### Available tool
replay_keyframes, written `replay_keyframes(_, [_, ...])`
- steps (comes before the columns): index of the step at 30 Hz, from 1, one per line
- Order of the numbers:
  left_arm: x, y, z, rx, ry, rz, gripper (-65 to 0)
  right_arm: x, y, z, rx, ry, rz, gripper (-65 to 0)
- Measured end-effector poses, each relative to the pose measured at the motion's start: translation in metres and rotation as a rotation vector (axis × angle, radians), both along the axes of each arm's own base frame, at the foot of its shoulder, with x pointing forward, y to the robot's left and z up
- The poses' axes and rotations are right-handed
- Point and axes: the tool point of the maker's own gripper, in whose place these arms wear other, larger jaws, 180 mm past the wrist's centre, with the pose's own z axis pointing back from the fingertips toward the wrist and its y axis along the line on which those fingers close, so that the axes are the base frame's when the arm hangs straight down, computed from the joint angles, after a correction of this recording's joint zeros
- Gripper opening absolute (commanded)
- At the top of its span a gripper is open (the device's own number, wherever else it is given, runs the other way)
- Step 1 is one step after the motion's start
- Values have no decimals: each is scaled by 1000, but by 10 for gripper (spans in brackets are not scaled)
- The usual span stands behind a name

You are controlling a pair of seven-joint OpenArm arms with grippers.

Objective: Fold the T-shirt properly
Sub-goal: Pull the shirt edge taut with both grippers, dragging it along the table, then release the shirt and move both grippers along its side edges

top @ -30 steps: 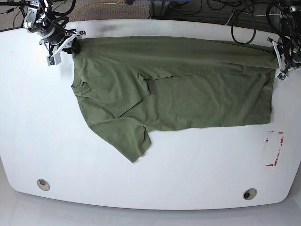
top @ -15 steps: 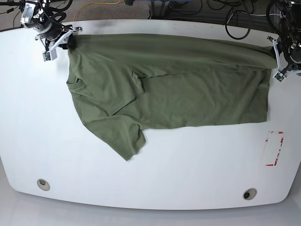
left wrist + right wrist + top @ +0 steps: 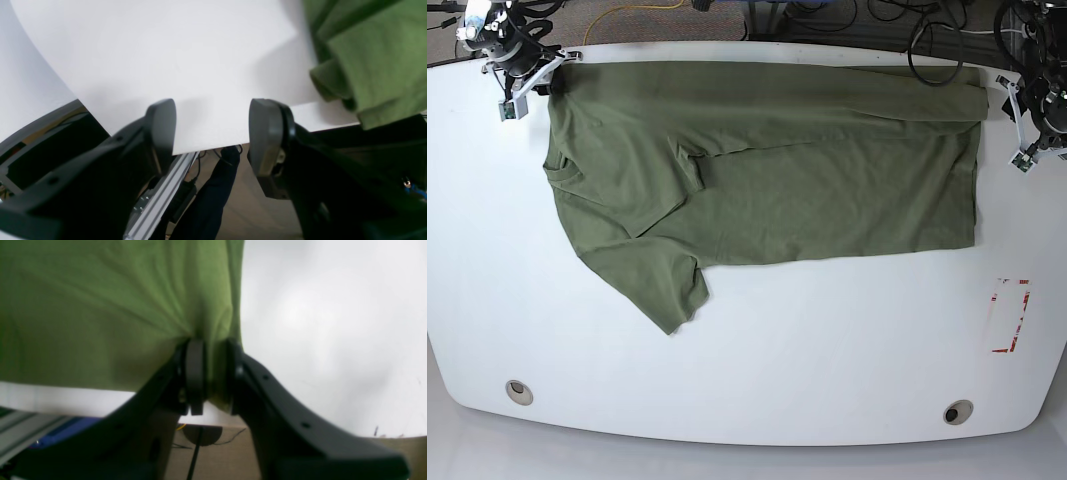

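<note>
The T-shirt (image 3: 767,170) is lying spread across the white counter (image 3: 757,370) (one sleeve folded inward). The right claw (image 3: 210,376) is pinching its corner; the left claw (image 3: 211,133) is gaping empty beside it.

Soft, matt olive cloth is seen in the T-shirt (image 3: 767,170); the desk (image 3: 757,370) is smooth and faintly glossy white.
</note>
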Motion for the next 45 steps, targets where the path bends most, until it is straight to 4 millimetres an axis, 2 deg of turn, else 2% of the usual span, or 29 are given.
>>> replay_keyframes(3, [0,0,0,0,-1,0,-324,-2,-1,0,-1,5,5,-471])
replay_keyframes(8, [1,0,0,0,-2,0,-324,-3,0,0,0,8,4,-246])
replay_keyframes(12, [1,0,1,0,-4,-1,-324,-2,0,2,-4,3,7,-111])
replay_keyframes(15, [6,0,3,-1,-17,0,-324,4,1,9,-17,-19,19,-57])
replay_keyframes(24, [37,-1,20,-2,-106,3,-324,33,11,48,-53,-147,68,-59])
replay_keyframes(30, [68,-10,34,-45,-214,23,-324,62,13,64,-57,-231,74,-57])
replay_keyframes(33, [79,-8,44,-59,-273,60,-324,79,12,73,-60,-281,71,-57])
replay_keyframes(40, [111,-10,65,-115,-410,140,-324,117,2,81,-48,-354,33,-57])
replay_keyframes(45, [135,-18,63,-203,-454,180,-324,148,-11,81,-21,-392,-23,-57])
